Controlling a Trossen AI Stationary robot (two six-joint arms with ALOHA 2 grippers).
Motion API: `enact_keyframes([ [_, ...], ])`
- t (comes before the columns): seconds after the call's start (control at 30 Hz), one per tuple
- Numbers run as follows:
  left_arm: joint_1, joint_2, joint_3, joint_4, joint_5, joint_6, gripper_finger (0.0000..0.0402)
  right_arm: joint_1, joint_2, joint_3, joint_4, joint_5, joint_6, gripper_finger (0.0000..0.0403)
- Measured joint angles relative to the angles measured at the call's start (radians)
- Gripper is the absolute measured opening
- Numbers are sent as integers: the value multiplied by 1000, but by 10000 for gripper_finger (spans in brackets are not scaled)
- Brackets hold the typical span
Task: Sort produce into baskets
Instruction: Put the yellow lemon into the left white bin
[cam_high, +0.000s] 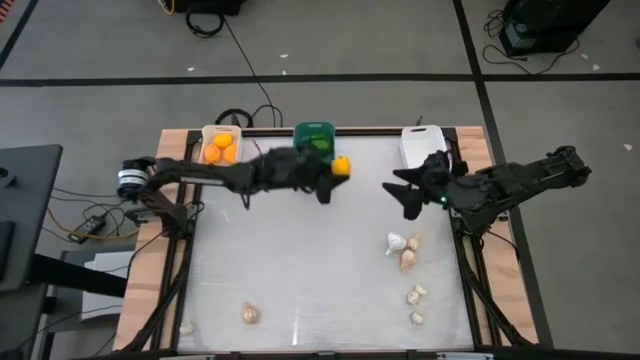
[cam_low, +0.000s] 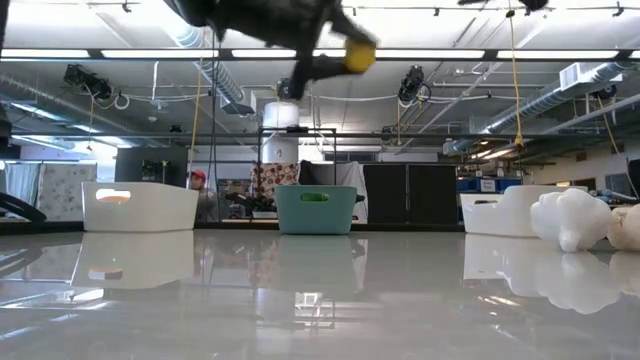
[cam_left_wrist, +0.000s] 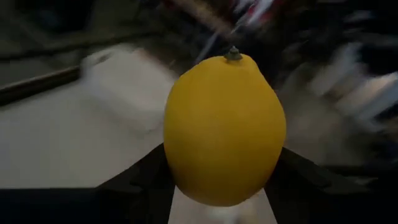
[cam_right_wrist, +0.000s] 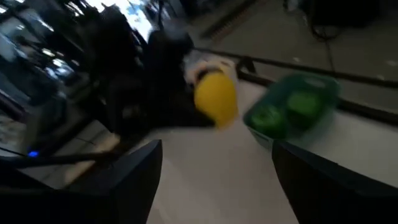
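Note:
My left gripper (cam_high: 336, 172) is shut on a yellow lemon (cam_left_wrist: 224, 127), high above the table in the low view (cam_low: 358, 56), just right of the teal basket (cam_high: 314, 135), which holds green peppers. A white basket (cam_high: 221, 143) at the far left holds orange fruits. Another white basket (cam_high: 422, 143) stands at the far right. My right gripper (cam_right_wrist: 214, 180) is open and empty in front of that basket (cam_high: 400, 196), facing the lemon (cam_right_wrist: 216, 96). Pale garlic bulbs (cam_high: 403, 248) lie on the table. My left gripper pinches the lemon's two opposite sides (cam_left_wrist: 177, 168) between its two fingers (cam_left_wrist: 140, 180). The fingers reach in from the table's left. The lemon's stem end (cam_left_wrist: 233, 54) is free of the fingers. The lemon is lifted clear of the table.
More garlic bulbs lie at the right (cam_high: 417, 295) and near the front edge (cam_high: 250, 314), (cam_high: 186, 327). One bulb looms close in the low view (cam_low: 570, 218). Cables run behind the baskets at the far edge.

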Motion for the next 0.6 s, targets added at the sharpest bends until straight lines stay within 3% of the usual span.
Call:
enact_keyframes([
  [0.2, 172, -118, 0, -383, -1, 24, 213, 0, 35, 0, -156, -2, 134, 300],
  [0.6, 540, -306, -1, -1125, -111, 75, 213, -32, 131, 0, -228, -64, 205, 299],
])
